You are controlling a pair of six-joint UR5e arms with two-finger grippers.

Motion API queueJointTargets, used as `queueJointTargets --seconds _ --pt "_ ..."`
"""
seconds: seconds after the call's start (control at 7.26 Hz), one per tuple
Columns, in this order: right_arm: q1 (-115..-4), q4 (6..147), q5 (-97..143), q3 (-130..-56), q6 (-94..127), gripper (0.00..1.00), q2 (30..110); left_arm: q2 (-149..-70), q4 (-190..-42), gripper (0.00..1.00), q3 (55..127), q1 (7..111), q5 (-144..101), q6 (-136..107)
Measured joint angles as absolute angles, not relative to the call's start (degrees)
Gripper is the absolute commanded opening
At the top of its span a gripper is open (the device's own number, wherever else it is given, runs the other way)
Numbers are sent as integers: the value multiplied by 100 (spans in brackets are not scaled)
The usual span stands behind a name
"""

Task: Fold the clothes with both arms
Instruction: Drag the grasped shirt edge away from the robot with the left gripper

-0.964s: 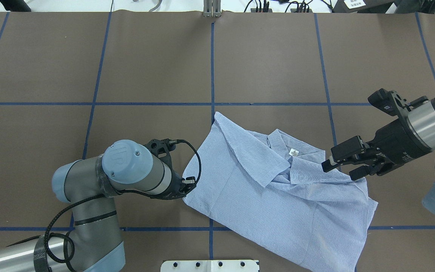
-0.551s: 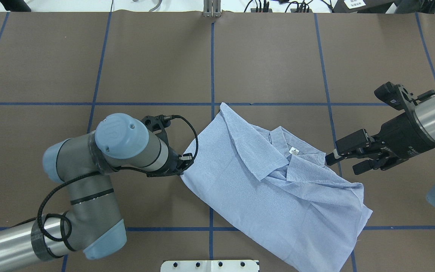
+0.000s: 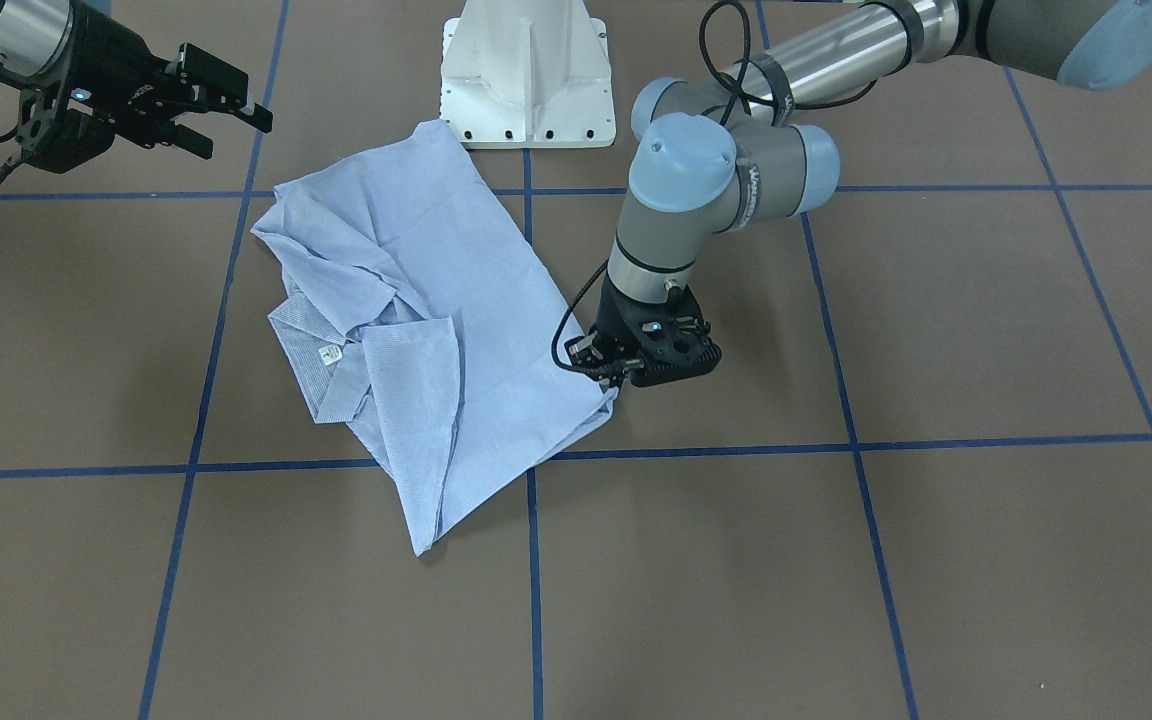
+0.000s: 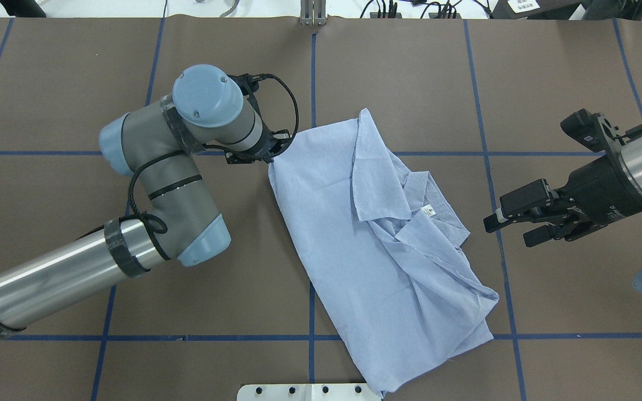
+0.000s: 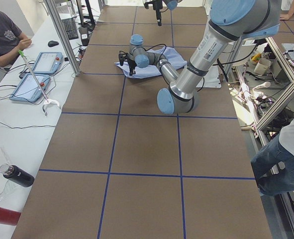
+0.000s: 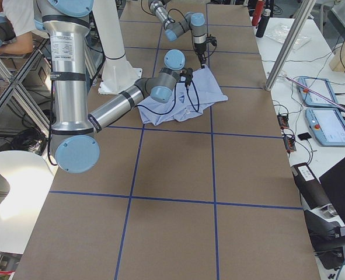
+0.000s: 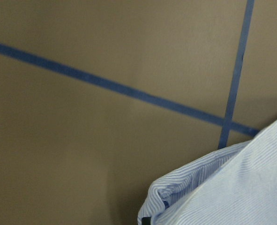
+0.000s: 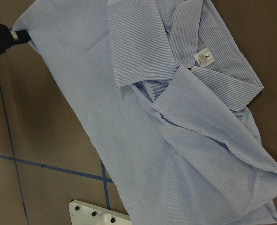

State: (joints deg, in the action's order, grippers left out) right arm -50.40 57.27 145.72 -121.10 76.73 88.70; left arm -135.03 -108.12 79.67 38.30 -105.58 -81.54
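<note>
Shirt (image 4: 354, 234): we log it light blue and finely striped, lying rumpled mid-table (image 4: 76, 83), neck label facing up.
Left gripper (image 4: 272, 155): clamped on one shirt corner.
Right gripper (image 4: 507, 231): we note its jaws spread, holding nothing, near the collar, not touching.

shirt (image 4: 332, 223) was thin, matt woven cloth | table (image 4: 76, 83) looked matt, paper-like | left arm (image 4: 48, 284) tube was glossy brushed metal
</note>
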Motion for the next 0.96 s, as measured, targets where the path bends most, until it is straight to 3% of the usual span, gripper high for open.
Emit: queueJointTargets --seconds 0.41,0.69,0.83,0.96 --pt "-5060 5722 14371 -11967 7673 100 8676 -14015 -12177 0 6333 4331 -10016 -7617" --pt "-5054 5727 14249 -11755 7671 100 8471 -14148 -12880 0 5752 4455 -9670 -7366" --pt "-5046 5729 14163 -11693 7665 100 8420 -14208 -13043 65 5584 4471 -9577 -7322" --pt "-5036 5730 14038 -11659 7647 100 8395 -14243 -13115 100 5506 4472 -9536 -7309"
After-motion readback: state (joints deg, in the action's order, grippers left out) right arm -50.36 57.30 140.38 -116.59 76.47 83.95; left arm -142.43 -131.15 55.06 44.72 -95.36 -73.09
